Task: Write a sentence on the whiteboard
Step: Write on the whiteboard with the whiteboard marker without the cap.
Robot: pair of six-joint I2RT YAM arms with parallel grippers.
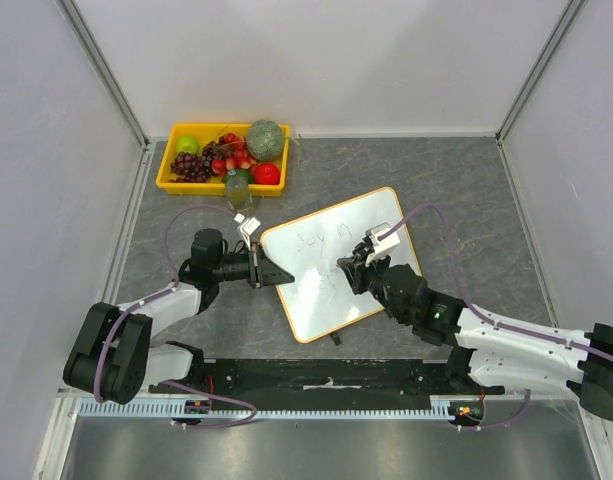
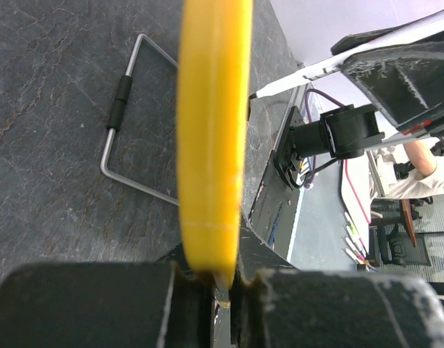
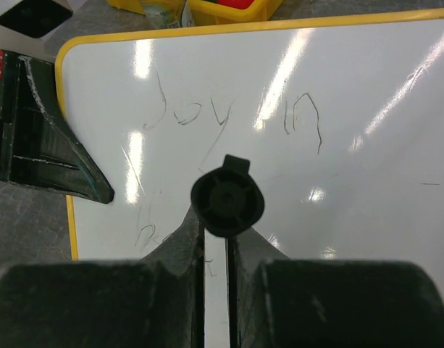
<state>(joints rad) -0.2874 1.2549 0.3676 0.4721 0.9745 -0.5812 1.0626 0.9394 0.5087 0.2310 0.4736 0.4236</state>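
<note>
**Right end effector [image 3: 216, 235]: writing line two**

It is clamped on the marker [image 3: 227, 197] above the whiteboard [image 1: 321, 300]. The left end effector [image 2: 220, 284] grips the board's edge over the worktop [image 1: 466, 200]. The sentence [image 3: 179, 112] shows "Joy in", and line two looks barely begun. Next: light, steady tip contact.

Readable text is only the handwriting on the whiteboard [image 3: 366, 87]. Right wrist view: the top line of the sentence [image 3: 236, 119] reads "Joy in", in thin dark strokes with glare streaks across it. The second line starts at lower left, faint, looks like "be"; the rest sits behind the marker [image 3: 227, 197], can't tell. Top view: same writing, small, but the top line can be read.
</note>
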